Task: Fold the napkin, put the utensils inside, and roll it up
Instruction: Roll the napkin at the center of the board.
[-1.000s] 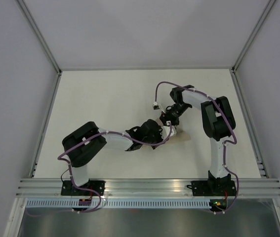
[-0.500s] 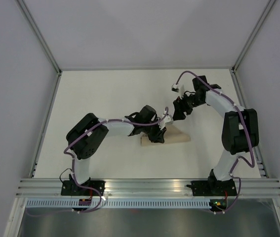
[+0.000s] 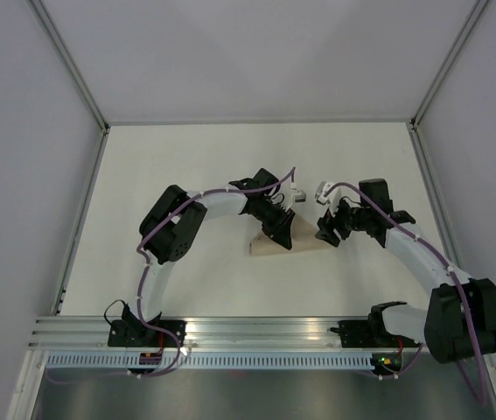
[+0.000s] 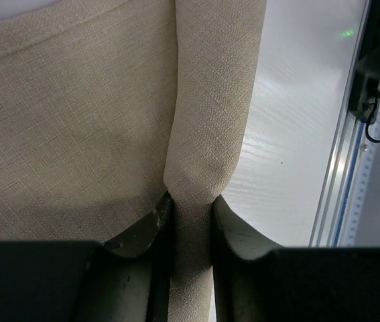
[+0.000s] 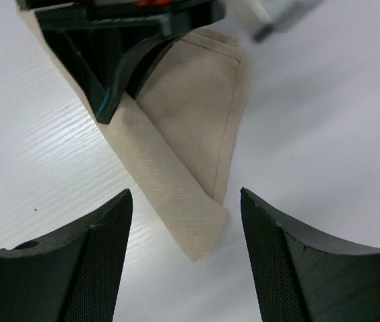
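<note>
Overhead and wrist views of two arms at work on a white desk [image 3: 186,175]. The napkin [image 3: 310,244], a tan woven sheet, lies near the middle of the desk, slightly right of centre, between the two arms' tips. From above it shows as a low, wide triangle with its long edge toward the arm bases.

Left arm [image 3: 217,203]: it reaches in from the left and bends down over the napkin's upper part. In the left wrist view the left jaws are nearly closed, and their two dark fingers [image 4: 139,231] pinch a rolled or folded band of the napkin [image 4: 203,134] between them. The flat part of the sheet spreads to the left of that band, and bare desk [image 4: 290,134] and a metal rail [image 4: 347,168] lie to its right.

Right arm [image 3: 414,254]: it comes in from the right, with its tip just beside the napkin's right end. In the right wrist view the right jaws stand wide apart and hold nothing. Their textured fingers [image 5: 76,268] frame the napkin's [image 5: 190,114] pointed, layered corner, which shows a stitched hem along one edge. The left jaws' black body appears at the top of that view, resting on the same cloth
</note>
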You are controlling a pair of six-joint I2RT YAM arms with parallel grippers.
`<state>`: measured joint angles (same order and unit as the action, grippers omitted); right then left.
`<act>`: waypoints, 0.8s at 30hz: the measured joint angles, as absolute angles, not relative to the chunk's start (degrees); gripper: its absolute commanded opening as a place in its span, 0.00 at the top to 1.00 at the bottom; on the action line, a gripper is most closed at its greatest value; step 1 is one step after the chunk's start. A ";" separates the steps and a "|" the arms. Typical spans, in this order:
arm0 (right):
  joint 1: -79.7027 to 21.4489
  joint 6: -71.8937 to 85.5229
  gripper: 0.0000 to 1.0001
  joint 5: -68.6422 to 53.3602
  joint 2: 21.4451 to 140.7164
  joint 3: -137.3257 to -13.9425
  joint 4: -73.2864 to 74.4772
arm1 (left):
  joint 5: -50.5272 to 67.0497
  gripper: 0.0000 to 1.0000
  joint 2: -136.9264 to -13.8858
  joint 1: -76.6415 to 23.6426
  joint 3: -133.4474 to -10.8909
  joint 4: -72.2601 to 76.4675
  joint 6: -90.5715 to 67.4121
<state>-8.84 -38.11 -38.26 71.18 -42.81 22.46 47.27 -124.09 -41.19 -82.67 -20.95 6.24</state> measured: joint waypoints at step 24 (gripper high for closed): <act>-39.40 -46.61 0.35 -10.72 71.96 -26.39 0.30 | 51.62 0.61 -131.13 -40.03 -93.17 -32.88 2.70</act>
